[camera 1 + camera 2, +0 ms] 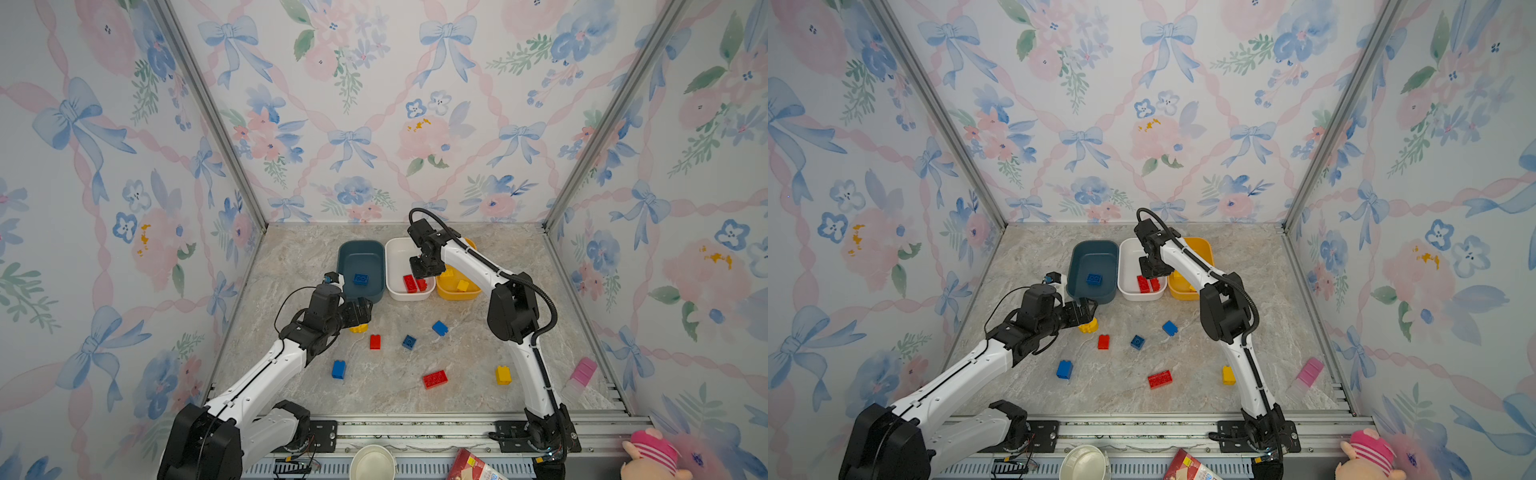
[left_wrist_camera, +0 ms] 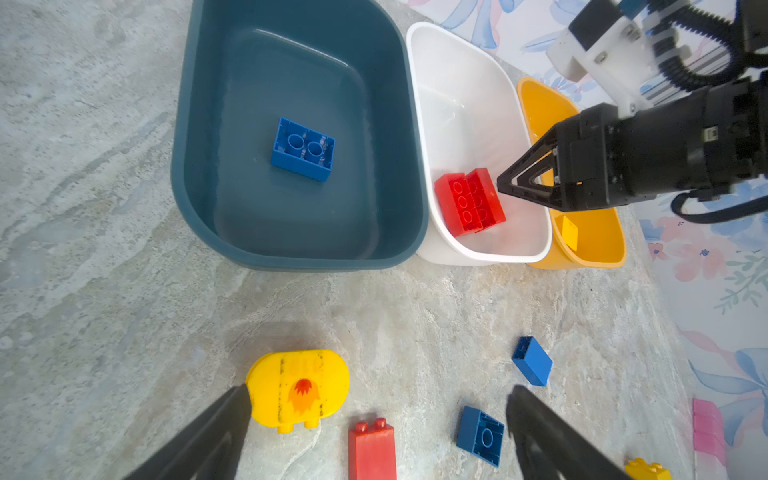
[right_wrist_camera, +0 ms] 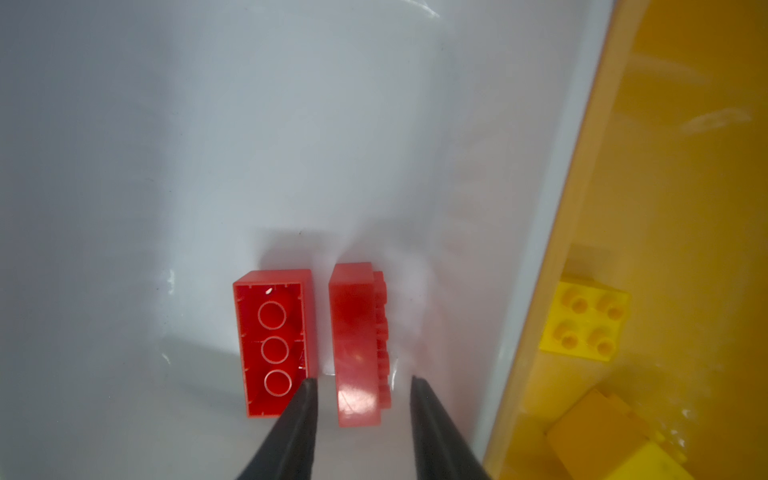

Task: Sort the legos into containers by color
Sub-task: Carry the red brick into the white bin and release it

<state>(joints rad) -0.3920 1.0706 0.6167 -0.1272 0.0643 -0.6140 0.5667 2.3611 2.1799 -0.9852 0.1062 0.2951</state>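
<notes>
Red brick (image 3: 359, 332) lies between parted right claw (image 3: 362, 379).

Left arm (image 1: 266, 374) and right arm (image 1: 467, 258) have white links, black joints. Left tool (image 2: 379, 390) and right tool (image 3: 362, 379) are black.

My left end effector (image 2: 379, 392) and right end effector (image 3: 362, 379) are black; the desk (image 1: 457, 365) is beige marble. The wallpaper (image 1: 374, 104) shows blue bows and pink flowers. There is a dark blue tub (image 1: 348, 253), white tub (image 1: 395, 257), yellow tub (image 1: 457, 295). The rounded yellow piece (image 2: 297, 386) carries an orange-red flame print.
</notes>
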